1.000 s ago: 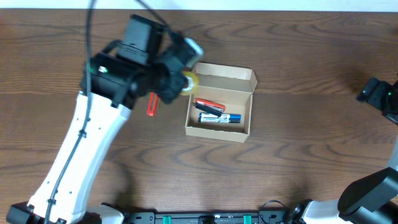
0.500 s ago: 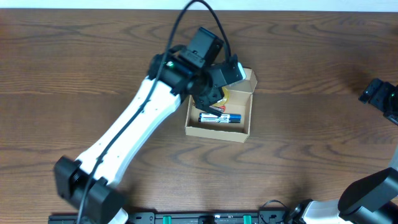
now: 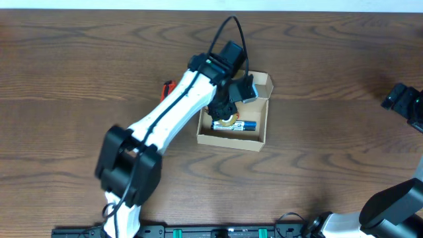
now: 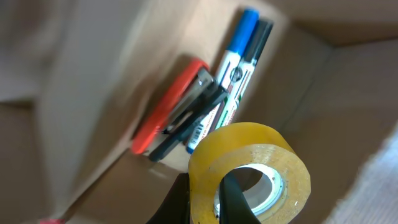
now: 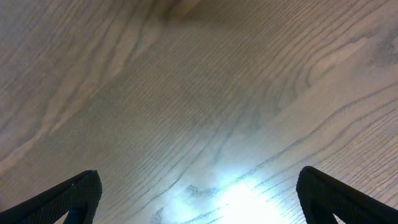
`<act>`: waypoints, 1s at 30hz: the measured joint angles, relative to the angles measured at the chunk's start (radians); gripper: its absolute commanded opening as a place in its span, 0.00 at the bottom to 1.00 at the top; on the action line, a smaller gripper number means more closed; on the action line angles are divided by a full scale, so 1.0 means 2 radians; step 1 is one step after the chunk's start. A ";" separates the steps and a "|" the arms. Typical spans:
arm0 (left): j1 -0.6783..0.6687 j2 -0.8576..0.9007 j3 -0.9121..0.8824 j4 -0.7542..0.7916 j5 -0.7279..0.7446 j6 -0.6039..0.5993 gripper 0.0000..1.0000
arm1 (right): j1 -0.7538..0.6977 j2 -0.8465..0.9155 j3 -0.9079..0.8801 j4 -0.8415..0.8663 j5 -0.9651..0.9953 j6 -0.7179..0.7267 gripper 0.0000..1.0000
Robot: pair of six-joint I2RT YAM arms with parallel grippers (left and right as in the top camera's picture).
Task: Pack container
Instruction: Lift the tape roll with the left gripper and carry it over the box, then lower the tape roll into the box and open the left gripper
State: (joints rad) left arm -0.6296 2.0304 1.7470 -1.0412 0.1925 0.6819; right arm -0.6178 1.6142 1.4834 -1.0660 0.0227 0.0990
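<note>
The container [image 3: 259,140], a small tan cardboard box with its lid open, lies at the table's middle. Inside lie a blue-capped marker [image 3: 242,125], a black marker [image 4: 261,38] and a red-handled tool [image 4: 168,112]. My left gripper [image 3: 228,118] is over the box, shut on a roll of yellowish clear tape [image 4: 249,171]; one finger passes through the roll's core and the other is outside it. My right gripper [image 5: 199,193] is open and empty over bare table at the far right.
A small red object [image 3: 167,86] lies on the wooden table [image 3: 330,165] left of the box, partly hidden by my left arm. The right arm [image 3: 404,102] sits at the right edge.
My left arm has swung right from beside the box to over it, carrying the tape roll down into the box opening. The right arm has not moved.
</note>
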 measured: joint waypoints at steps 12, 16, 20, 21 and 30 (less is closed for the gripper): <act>-0.006 0.061 0.000 -0.014 -0.006 0.000 0.06 | 0.000 0.000 0.000 -0.001 -0.004 0.000 0.99; -0.007 0.061 0.000 -0.014 -0.006 0.000 0.28 | 0.000 0.000 0.000 -0.001 -0.004 0.000 0.99; -0.007 0.061 0.000 -0.012 -0.006 0.002 0.40 | 0.000 0.000 0.000 -0.001 -0.004 0.000 0.99; -0.007 0.061 0.000 -0.012 -0.006 0.002 0.46 | 0.000 0.000 0.000 -0.001 -0.004 0.000 0.99; -0.008 0.060 0.001 -0.039 -0.031 -0.002 0.48 | 0.000 -0.001 0.000 0.000 -0.004 0.000 0.99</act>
State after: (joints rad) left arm -0.6453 2.1494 1.7489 -1.1194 0.1314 0.6777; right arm -0.6178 1.6123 1.4834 -1.0657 0.0143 0.0990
